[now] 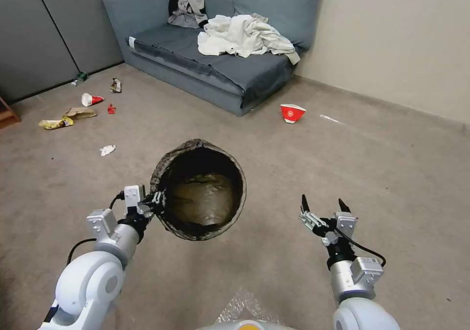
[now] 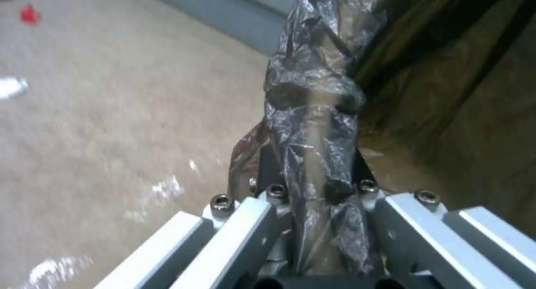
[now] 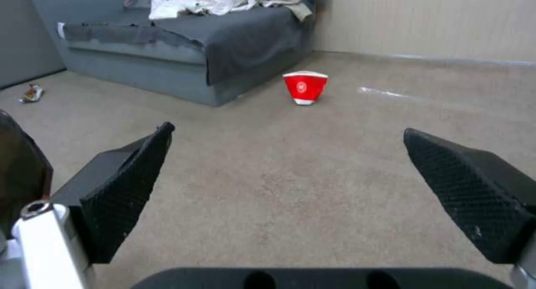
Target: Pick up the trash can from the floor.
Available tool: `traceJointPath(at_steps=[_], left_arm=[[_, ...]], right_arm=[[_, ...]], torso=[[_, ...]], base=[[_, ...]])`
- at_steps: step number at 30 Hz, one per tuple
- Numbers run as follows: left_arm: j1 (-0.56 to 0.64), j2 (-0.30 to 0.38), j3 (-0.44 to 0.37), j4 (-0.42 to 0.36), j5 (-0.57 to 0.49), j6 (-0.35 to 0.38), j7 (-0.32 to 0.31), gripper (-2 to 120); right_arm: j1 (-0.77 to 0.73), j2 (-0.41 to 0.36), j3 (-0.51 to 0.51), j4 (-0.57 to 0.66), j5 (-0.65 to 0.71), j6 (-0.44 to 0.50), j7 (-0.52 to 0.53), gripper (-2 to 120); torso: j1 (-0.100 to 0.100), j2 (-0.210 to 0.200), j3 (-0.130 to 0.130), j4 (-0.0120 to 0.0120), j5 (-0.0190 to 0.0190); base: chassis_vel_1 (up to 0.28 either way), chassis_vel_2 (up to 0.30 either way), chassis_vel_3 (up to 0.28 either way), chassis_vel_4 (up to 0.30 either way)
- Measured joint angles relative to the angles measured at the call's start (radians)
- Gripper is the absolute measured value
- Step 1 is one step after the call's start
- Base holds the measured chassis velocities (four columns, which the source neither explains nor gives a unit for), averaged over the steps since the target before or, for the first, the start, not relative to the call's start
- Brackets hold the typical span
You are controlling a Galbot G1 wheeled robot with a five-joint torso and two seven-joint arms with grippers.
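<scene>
Head view: the left hand (image 1: pixel 155 201) clamps the bag-covered rim of the trash can (image 1: pixel 198 189), which looks tilted, apparently off the floor (image 1: pixel 274 163). The right hand (image 1: pixel 322 207) waits wide, right. Next: a steady, level raise.

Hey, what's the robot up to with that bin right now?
The robot's left hand is clamped on the bag-covered rim of the trash can, gripping it at the side nearest that arm. In the head view the can's open mouth faces the camera, so you look straight into the dark liner; whether it has left the floor can't be told. The right hand hangs open off to the can's right, holding nothing and pointing toward a red cup near the sofa.
</scene>
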Motion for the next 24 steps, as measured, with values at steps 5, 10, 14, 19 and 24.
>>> traceJointPath(at_steps=[5, 10, 14, 19, 24], left_arm=[[0.013, -0.006, 0.012, -0.025, 0.073, -0.012, 0.0, 3], [0.014, -0.007, 0.015, -0.023, 0.073, -0.012, -0.001, 3], [0.014, -0.01, 0.016, -0.019, 0.072, -0.012, -0.002, 3], [0.014, -0.011, 0.018, -0.015, 0.07, -0.011, -0.002, 3], [0.009, -0.011, 0.018, -0.015, 0.067, -0.011, -0.003, 3]], right_arm=[[0.001, 0.003, 0.0, 0.008, 0.0, 0.0, 0.0, 100], [0.001, 0.003, 0.002, 0.012, 0.001, 0.0, 0.0, 100], [0.002, 0.003, 0.002, 0.012, 0.002, 0.0, 0.0, 100], [0.003, 0.004, 0.002, 0.013, 0.002, 0.0, 0.0, 100], [0.003, 0.003, 0.003, 0.015, 0.003, 0.0, 0.0, 100]], torso=[[0.0, 0.0, 0.0, 0.0, 0.0], [0.0, 0.0, 0.0, 0.0, 0.0], [0.0, 0.0, 0.0, 0.0, 0.0], [0.0, 0.0, 0.0, 0.0, 0.0], [0.0, 0.0, 0.0, 0.0, 0.0]], base=[[0.0, 0.0, 0.0, 0.0], [0.0, 0.0, 0.0, 0.0], [0.0, 0.0, 0.0, 0.0], [0.0, 0.0, 0.0, 0.0], [0.0, 0.0, 0.0, 0.0]])
